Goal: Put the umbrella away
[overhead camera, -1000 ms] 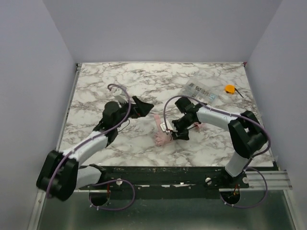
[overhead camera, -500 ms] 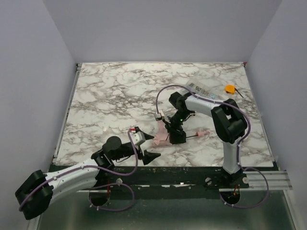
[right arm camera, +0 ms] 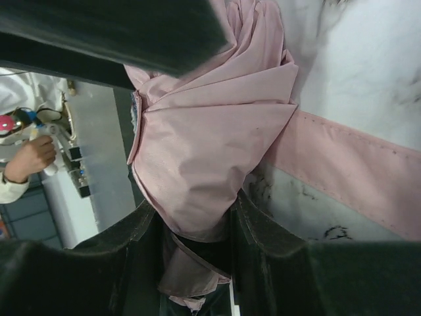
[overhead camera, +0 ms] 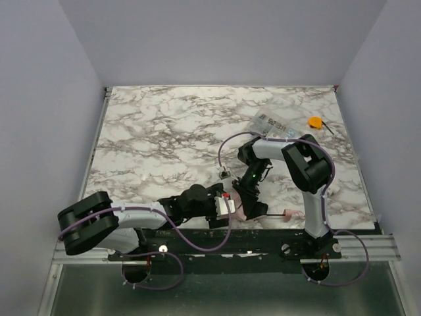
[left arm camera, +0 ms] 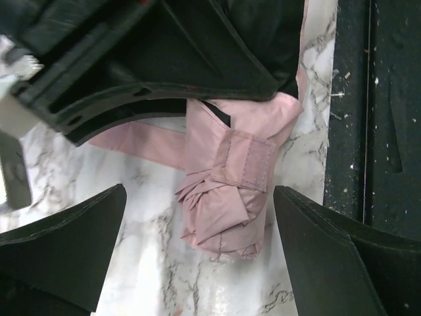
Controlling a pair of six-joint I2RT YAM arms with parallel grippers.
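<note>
On the marble table, one umbrella: right gripper pinches it, left gripper gapes wide.

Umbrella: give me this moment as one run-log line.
umbrella: folded, at near edge of table | right gripper: shut on its fabric | left gripper: open, fingers either side of it

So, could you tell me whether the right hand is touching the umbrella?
Touching. The right wrist view shows pink fabric of the umbrella pinched between the two fingers of the right hand.
</note>
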